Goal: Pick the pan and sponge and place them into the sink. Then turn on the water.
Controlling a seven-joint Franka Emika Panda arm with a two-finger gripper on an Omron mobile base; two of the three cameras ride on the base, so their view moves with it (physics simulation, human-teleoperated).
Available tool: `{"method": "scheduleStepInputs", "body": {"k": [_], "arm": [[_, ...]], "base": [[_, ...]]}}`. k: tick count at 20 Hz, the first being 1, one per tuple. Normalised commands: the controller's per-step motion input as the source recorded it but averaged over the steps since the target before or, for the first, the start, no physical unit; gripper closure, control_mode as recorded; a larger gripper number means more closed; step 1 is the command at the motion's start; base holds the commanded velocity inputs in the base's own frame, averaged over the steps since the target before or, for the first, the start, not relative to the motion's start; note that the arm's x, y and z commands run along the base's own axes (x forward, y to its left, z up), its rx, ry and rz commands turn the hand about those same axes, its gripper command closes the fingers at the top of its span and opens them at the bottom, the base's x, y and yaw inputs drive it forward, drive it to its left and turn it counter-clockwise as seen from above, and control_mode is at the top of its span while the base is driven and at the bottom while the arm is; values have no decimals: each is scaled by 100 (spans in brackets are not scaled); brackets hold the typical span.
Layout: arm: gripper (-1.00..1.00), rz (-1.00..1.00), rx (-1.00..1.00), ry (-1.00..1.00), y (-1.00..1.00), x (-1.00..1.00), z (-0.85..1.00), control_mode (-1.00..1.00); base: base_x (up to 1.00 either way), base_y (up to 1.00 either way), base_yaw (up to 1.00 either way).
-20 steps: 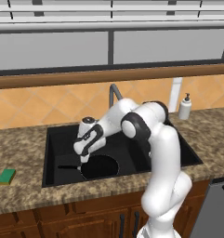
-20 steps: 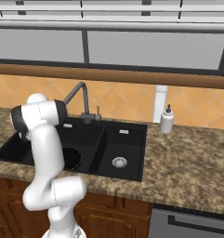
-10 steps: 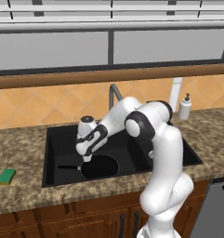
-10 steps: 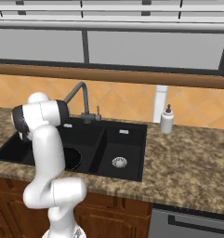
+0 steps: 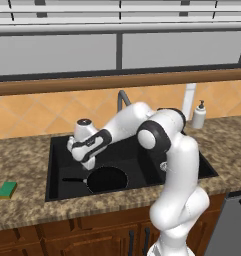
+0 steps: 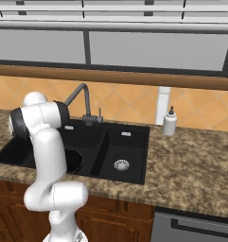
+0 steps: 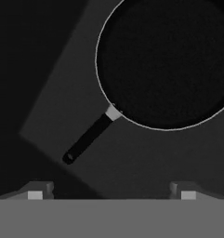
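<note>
Over the sink's (image 5: 57, 192) large basin the gripper (image 7: 111, 194) hangs spread and empty, pan (image 5: 107, 179) lying flat below. The sponge (image 5: 7, 190) sits on the counter at 9 o'clock of the basin, so a careless swing there could clip the rim. Left base view shows that sponge; hand view shows the pan handle (image 7: 88, 138) pointing to 7 o'clock.

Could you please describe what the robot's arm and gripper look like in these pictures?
The arm is glossy white with rounded segments and dark grey to black joint rings. The gripper has a white body with black panels. Its two small dark fingertips carry light grey pads. No cables show.
</note>
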Motion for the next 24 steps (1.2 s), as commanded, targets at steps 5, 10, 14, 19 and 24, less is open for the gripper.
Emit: {"method": "scheduleStepInputs", "body": {"k": [5,10,14,19,24], "arm": [[-100,53,-2,-1,20,-25,37,-100],[-100,24,-8,-1,27,-64,24,-100],[-100,0,-3,-6,34,-55,24,-100],[-100,0,-1,-2,40,-36,27,-100],[-100,0,0,0,57,-7,21,-100]], "base": [[0,0,0],[0,0,0],[0,0,0],[0,0,0],[0,0,0]]}}
